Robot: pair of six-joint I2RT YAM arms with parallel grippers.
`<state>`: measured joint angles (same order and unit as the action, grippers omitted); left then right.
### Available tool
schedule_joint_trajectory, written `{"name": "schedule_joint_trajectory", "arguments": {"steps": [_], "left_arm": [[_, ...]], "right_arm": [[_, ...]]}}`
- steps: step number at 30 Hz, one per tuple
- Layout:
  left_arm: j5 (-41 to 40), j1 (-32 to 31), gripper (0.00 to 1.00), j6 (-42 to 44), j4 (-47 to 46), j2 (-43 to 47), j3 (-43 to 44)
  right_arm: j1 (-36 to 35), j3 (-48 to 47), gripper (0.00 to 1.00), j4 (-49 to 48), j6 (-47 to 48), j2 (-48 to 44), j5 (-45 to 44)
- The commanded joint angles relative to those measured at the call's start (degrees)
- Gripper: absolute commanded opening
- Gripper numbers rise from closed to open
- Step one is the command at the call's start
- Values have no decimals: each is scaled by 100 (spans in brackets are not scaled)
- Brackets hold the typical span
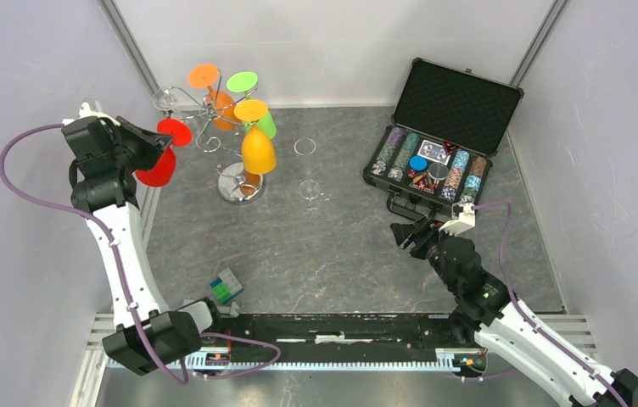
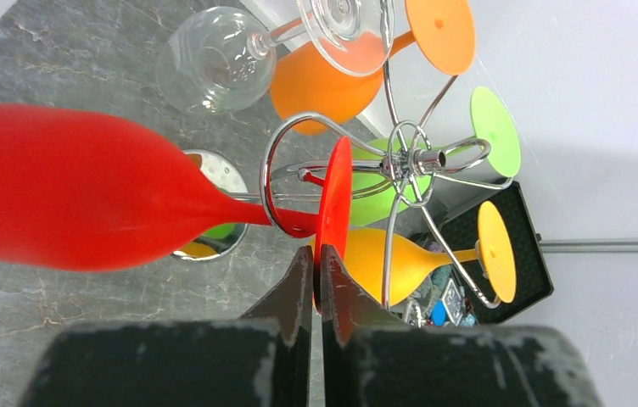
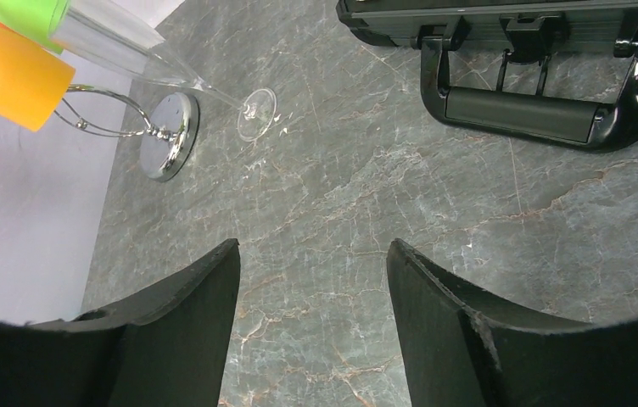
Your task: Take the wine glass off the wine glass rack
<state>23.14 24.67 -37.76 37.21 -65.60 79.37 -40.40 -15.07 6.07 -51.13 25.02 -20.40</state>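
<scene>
My left gripper [image 2: 317, 259] is clamped on the round foot of the red glass [image 2: 86, 199], with the thin disc pinched edge-on between both fingers. The glass hangs on the rack [image 2: 413, 157], its stem resting in a curled wire arm on the rack's left side (the side nearest my left arm). My right gripper [image 3: 311, 254] has its jaws spread wide above the table [image 3: 366, 195], holding and touching nothing, well apart from the rack.
</scene>
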Motion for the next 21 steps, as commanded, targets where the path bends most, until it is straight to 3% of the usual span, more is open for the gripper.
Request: {"name": "schedule_joint_trajectory", "arguments": {"steps": [1,12,21], "left_arm": [[59,29,2,-426,25,57,341],[-498,30,2,-1063,-190,266,460],[-442,27,2,-1315,-1065,64,298]], "right_arm": [[-12,41,69,-176,7,-40,-189],[-11,57,69,-125,32,-137,-264],[-13,47,68,-92,59,-159,-305]]}}
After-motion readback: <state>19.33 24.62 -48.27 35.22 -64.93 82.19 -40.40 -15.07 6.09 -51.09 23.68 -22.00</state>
